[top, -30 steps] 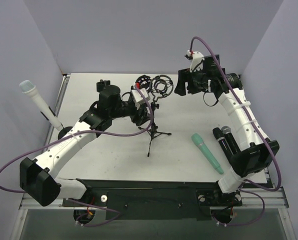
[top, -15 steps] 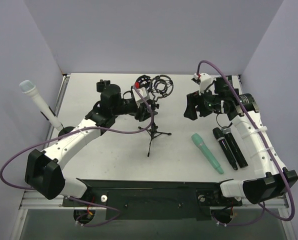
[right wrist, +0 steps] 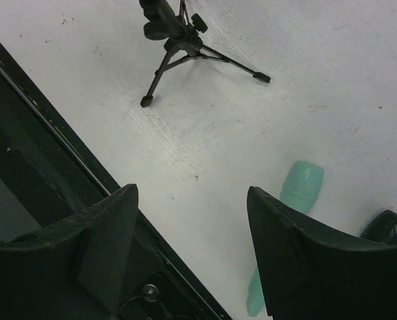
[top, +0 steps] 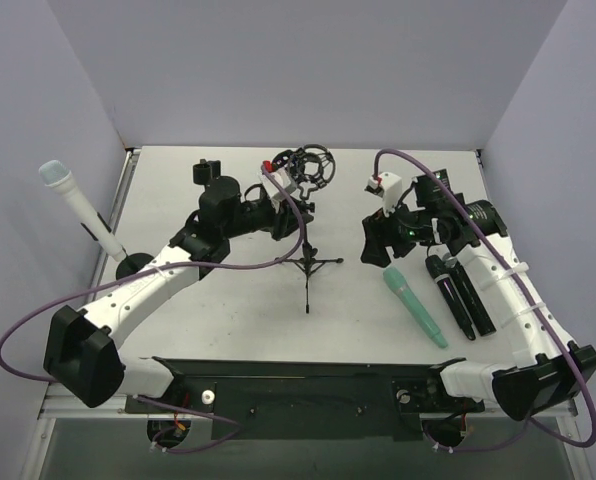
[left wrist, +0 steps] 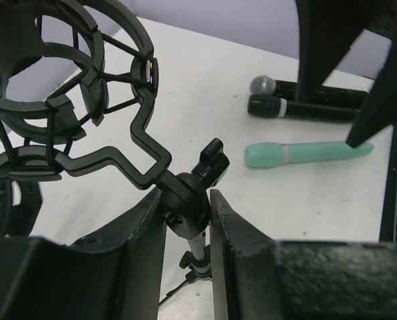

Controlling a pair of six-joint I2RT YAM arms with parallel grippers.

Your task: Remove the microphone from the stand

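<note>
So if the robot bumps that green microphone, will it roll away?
Probably: the green microphone is round and lies on its side, so it could roll. Its tapered shape would likely make it curve. It looks stiff.

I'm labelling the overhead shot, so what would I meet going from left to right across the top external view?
white microphone → tripod stand → right gripper → teal microphone → black microphones

Bare table point(top: 358, 300) between stand point(top: 308, 262) and teal microphone point(top: 415, 306); black microphones point(top: 460, 295) just beyond.
</note>
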